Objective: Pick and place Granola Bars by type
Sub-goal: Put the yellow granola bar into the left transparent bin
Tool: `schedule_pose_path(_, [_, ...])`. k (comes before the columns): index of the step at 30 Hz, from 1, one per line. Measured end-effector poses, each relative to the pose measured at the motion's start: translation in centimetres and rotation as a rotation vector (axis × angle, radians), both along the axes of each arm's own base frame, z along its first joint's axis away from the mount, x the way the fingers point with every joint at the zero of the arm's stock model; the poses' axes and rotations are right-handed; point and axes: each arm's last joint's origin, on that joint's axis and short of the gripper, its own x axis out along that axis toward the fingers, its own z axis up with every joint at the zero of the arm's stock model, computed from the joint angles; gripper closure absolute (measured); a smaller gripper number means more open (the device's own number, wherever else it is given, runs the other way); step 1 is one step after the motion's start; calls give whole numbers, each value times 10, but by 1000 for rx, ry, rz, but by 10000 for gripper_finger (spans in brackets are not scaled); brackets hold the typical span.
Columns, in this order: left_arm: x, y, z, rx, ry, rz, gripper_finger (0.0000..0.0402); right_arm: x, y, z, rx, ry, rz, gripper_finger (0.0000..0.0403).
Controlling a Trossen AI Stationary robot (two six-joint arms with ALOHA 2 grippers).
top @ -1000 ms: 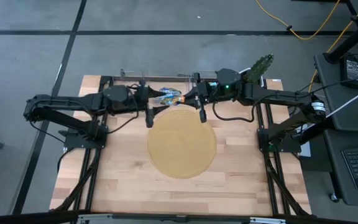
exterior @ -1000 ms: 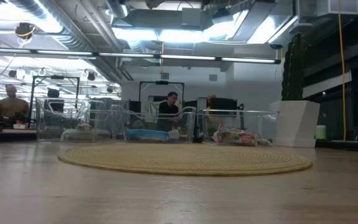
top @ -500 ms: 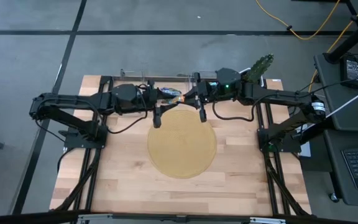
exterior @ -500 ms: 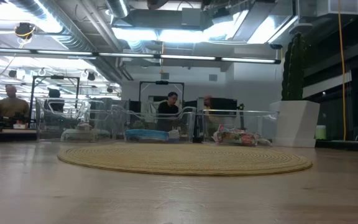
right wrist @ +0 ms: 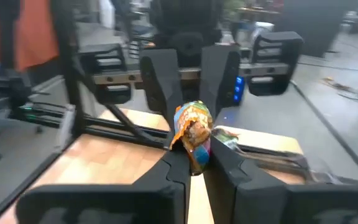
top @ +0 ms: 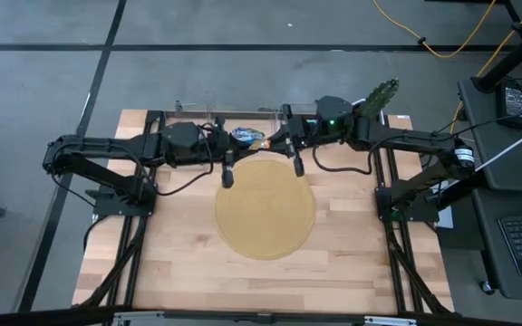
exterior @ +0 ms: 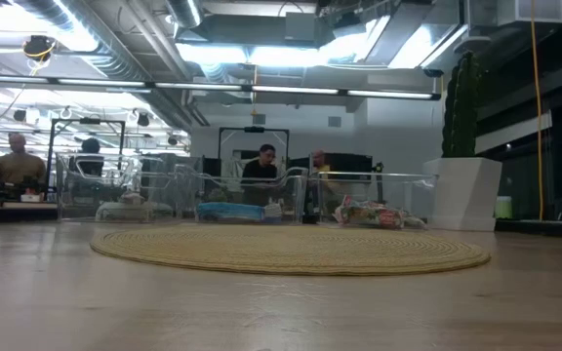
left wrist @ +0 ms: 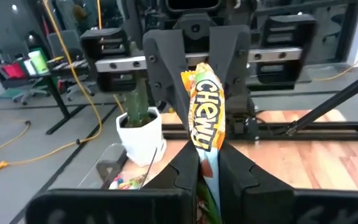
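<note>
High view: left tool point(top: 236, 138) and right tool point(top: 268, 138) both clamped on one bar point(top: 248, 137) above the counter's point(top: 170, 244) far edge; one should release before pulling away.

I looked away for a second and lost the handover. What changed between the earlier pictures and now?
The left end effector moved toward the right one and shut on the granola bar, which the right end effector grips too. The right arm, round mat and clear bins stayed put.
</note>
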Motion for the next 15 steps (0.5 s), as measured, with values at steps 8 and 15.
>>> schedule_pose_path(8, [0, 0, 6, 45, -34, 3, 386, -9, 9, 26, -70, 58, 92, 345])
schedule_pose_path(15, [-3, 3, 18, 87, -45, 62, 385, -16, 11, 29, -88, 150, 73, 271])
